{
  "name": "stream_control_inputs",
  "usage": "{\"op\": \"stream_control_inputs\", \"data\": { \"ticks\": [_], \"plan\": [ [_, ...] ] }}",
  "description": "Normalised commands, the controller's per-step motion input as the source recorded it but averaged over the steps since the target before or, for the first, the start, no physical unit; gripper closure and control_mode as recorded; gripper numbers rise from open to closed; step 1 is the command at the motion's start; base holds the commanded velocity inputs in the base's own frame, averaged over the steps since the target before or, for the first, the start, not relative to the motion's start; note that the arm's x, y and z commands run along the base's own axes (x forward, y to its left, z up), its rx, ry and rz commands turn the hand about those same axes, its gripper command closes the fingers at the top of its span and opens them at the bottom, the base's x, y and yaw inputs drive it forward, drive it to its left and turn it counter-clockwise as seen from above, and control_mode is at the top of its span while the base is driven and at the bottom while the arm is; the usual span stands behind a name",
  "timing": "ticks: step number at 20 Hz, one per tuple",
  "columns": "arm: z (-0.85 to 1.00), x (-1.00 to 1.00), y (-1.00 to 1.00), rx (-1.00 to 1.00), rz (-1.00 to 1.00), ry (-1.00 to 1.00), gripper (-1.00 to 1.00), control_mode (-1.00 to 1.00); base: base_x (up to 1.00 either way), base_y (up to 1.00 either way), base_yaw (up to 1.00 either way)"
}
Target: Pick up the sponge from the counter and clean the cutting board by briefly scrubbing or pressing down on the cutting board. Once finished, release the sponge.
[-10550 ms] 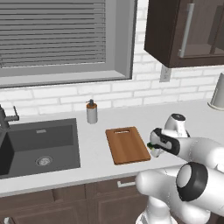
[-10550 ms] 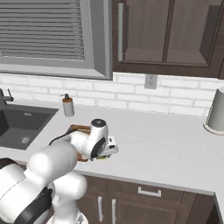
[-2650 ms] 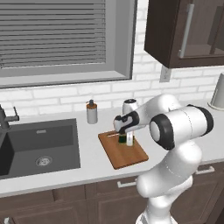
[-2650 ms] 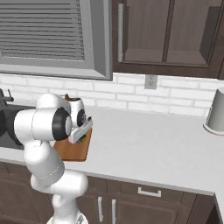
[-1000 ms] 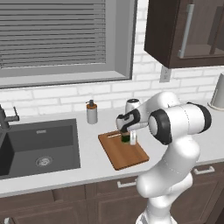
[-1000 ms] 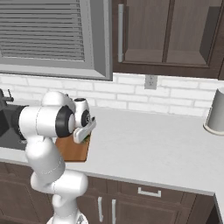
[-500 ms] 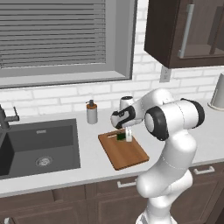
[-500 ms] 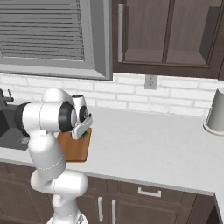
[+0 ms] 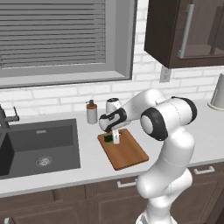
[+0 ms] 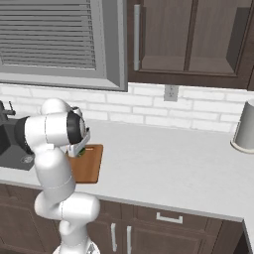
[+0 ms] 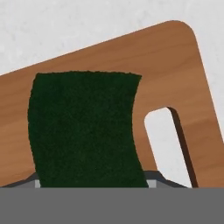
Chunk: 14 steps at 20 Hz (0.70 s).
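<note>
So I'm in the scrubbing bit now. The gripper (image 9: 114,139) is down over the board (image 9: 127,151), at its far end by the slot handle, with the sponge (image 9: 107,139) pinched between the fingers. The jaws are partly closed, just as wide as the sponge, and nothing else is in them. In the hand view the sponge (image 11: 85,127) sits green side toward the camera right beside the slot, with the board (image 11: 175,65) behind it and its rounded corner at the top right. I can't honestly tell from these angles whether the sponge is pressed flat onto the wood or hanging just above it.

My guess is the next move is a short push down or a little rub toward the near end, keeping the sponge on the wood and off the slot so an edge doesn't snag in the cutout. After that I open up and let it go.

Other stuff around: a soap dispenser (image 9: 91,113) stands on the counter (image 9: 94,162) near the back wall, just beyond the board's far left corner, close enough that I'd avoid swinging that way. The sink (image 9: 39,144) is off the board's left edge with the tap (image 9: 6,118) at its far left. A pale jug-like thing (image 10: 245,126) sits way over at the counter's right end, no bother. From the right base view the arm itself blocks just the left edge and far end of the board (image 10: 89,166).
</note>
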Motion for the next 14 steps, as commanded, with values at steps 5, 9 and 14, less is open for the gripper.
{"op": "stream_control_inputs", "data": {
  "ticks": [5,9,14],
  "plan": [
    [-0.23,-0.26,0.01,-0.05,0.06,0.00,1.00,-1.00,0.00,0.00,0.00],
    [-0.13,-0.57,-0.40,-0.05,0.05,0.00,1.00,-1.00,0.00,0.00,0.00],
    [0.00,-0.50,-0.92,0.00,0.00,-0.06,1.00,-1.00,0.00,0.00,0.00]
  ]
}}
